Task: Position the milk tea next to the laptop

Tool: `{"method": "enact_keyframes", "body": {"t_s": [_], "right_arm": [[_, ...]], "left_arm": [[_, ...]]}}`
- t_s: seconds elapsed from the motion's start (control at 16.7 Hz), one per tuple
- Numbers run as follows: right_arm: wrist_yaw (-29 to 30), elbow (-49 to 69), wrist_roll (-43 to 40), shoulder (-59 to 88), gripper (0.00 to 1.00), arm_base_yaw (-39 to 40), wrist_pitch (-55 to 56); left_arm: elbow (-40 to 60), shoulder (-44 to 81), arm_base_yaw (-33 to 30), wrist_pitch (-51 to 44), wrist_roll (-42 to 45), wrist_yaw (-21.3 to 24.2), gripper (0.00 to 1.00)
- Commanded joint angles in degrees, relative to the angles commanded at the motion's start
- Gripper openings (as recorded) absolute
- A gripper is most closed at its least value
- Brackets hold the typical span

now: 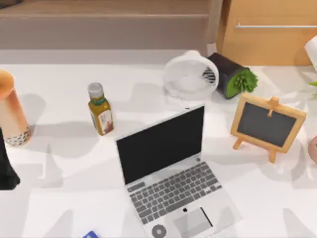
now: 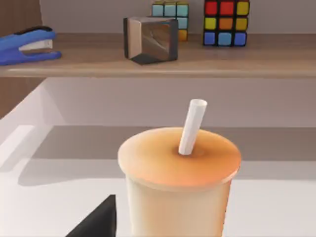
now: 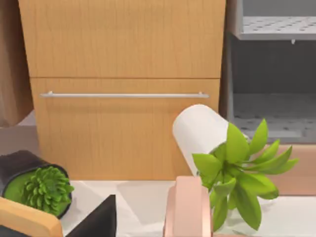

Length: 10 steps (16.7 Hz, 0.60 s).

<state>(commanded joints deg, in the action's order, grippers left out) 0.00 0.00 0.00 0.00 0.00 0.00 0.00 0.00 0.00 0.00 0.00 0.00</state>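
The milk tea (image 1: 11, 111) stands upright at the far left edge of the table, orange fading to cream with dark pearls at its base. Its orange lid and white straw (image 2: 192, 126) are close up in the left wrist view. My left gripper (image 1: 6, 166) is just in front of the cup, open, with one dark finger (image 2: 96, 222) beside the cup's wall and nothing held. The silver laptop (image 1: 168, 173) sits open mid-table, well to the right of the cup. My right gripper (image 3: 148, 232) is parked off to the right, open, one finger (image 3: 96, 222) showing.
A yellow-green bottle (image 1: 100, 109) stands between cup and laptop. Behind the laptop are a white fan (image 1: 190, 74) and a tipped plant pot (image 1: 233, 74). A small chalkboard (image 1: 267, 124) on an easel stands to its right. A blue item (image 1: 91, 234) lies at the front edge.
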Motion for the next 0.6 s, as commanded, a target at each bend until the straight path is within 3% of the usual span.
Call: {"method": "enact_keyframes", "body": {"t_s": [0.3, 0.6], "right_arm": [[0.0, 0.0, 0.0, 0.0, 1.00, 0.0, 0.0], [0.0, 0.0, 0.0, 0.0, 1.00, 0.0, 0.0]], "left_arm": [[-0.2, 3.9, 1.0, 3.8, 0.2, 0.8, 1.00], [-0.3, 22.2, 4.1, 19.9, 1.1, 4.2, 1.00]]}}
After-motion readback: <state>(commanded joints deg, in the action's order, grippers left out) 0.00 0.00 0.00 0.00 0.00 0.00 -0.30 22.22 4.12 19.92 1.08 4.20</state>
